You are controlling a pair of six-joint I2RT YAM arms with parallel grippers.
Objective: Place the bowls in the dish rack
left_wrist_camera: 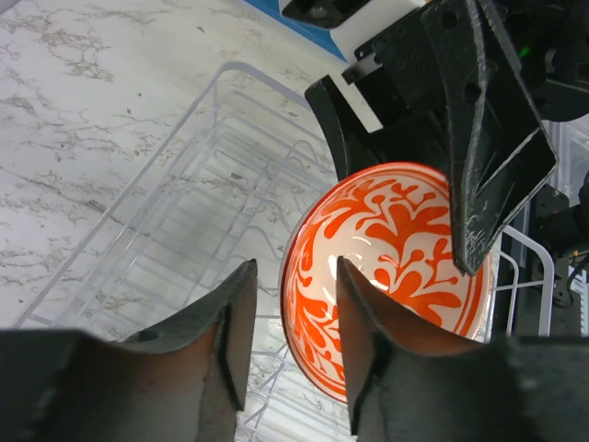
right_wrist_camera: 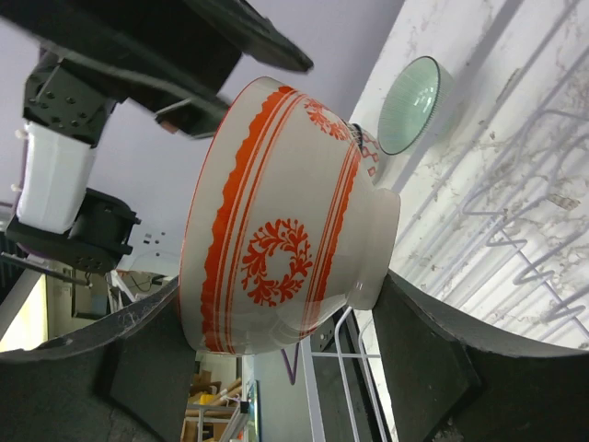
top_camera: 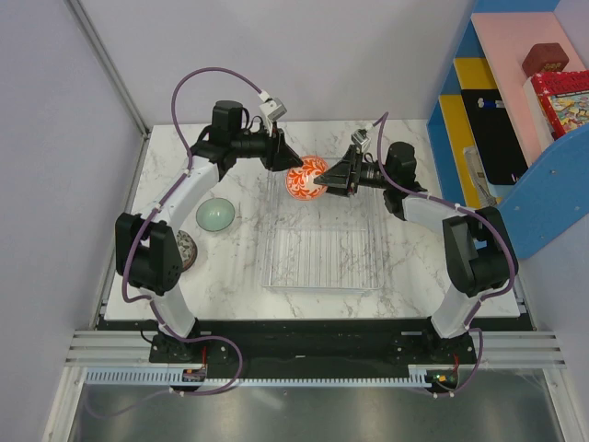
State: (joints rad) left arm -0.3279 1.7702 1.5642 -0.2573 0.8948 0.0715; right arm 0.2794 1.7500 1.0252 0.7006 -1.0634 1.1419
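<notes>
The orange-red-and-white bowl (top_camera: 306, 177) is held on its side in the air above the far end of the wire dish rack (top_camera: 322, 249). My right gripper (top_camera: 324, 180) is shut on it, one finger on the rim and one on the foot, as the right wrist view shows (right_wrist_camera: 276, 221). My left gripper (top_camera: 281, 157) is open just left of the bowl. In the left wrist view its jaws (left_wrist_camera: 294, 313) stand apart, with the bowl's patterned inside (left_wrist_camera: 396, 249) close behind one finger. The pale green bowl (top_camera: 214, 215) sits upright on the table left of the rack.
A speckled bowl (top_camera: 187, 249) sits partly hidden by the left arm's elbow. A blue, yellow and pink shelf unit (top_camera: 515, 129) with boxes stands off the table's right side. Walls close the back and left.
</notes>
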